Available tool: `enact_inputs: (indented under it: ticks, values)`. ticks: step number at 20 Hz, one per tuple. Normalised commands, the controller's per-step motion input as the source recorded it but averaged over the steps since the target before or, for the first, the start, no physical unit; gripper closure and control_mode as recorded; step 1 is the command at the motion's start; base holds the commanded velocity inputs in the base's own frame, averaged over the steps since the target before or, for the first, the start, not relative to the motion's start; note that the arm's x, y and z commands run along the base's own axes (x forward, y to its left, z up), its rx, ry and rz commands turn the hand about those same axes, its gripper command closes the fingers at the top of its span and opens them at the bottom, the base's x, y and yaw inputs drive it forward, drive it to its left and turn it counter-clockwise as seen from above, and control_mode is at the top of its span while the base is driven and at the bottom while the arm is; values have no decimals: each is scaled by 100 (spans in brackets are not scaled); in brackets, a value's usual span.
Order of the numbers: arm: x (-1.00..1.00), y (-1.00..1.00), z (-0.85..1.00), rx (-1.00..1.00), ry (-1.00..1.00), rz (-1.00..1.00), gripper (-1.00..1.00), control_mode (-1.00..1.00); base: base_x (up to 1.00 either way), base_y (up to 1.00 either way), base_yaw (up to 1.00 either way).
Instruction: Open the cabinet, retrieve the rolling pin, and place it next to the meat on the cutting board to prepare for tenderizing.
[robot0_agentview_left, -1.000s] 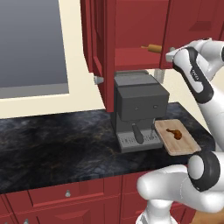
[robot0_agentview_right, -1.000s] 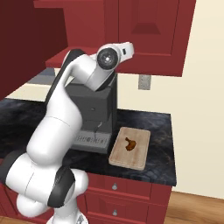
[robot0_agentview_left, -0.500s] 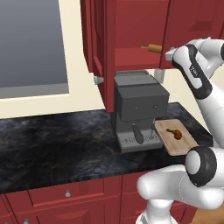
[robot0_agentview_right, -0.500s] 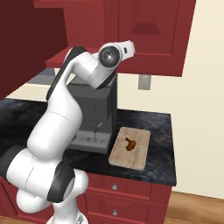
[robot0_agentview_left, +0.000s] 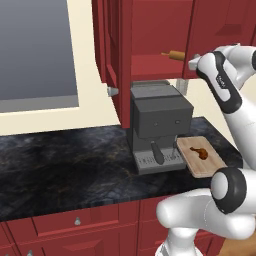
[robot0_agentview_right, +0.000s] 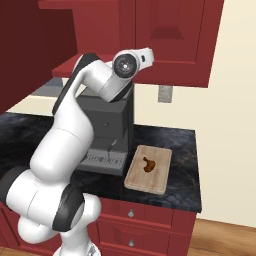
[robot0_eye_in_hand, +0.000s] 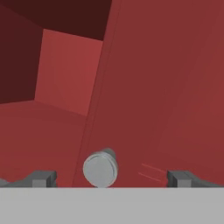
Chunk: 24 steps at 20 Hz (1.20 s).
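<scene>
Counter: dark stone; cutting board (robot0_agentview_right: 149, 169) carries meat (robot0_agentview_right: 148, 164).
Cabinet (robot0_agentview_left: 150, 37): open; rolling pin (robot0_agentview_left: 173, 54) on its shelf.
Gripper (robot0_eye_in_hand: 107, 177): I see it spread wide, round knob (robot0_eye_in_hand: 100, 168) probably between the tips, at 6 o'clock.

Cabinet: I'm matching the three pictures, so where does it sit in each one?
Left base view: the cabinet spans the top centre and right, its left door swung open.
Right base view: across the top.
Hand view: close up, door panel on the right, inside on the left.
Shared landmark: the grey coffee machine stands below it in both base views.
</scene>
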Motion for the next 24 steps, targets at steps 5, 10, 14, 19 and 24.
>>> enact_inputs:
  ticks: [5,10,14,19,24]
  values:
    - [5,3,0,0,0,0,-100,-100,0,0,0]
    - [9,4,0,0,0,0,-100,-100,0,0,0]
    - [11,6,0,0,0,0,-100,-100,0,0,0]
    - [11,13,0,0,0,0,-100,-100,0,0,0]
    - [11,16,-12,0,1,0,-100,-100,0,0,0]
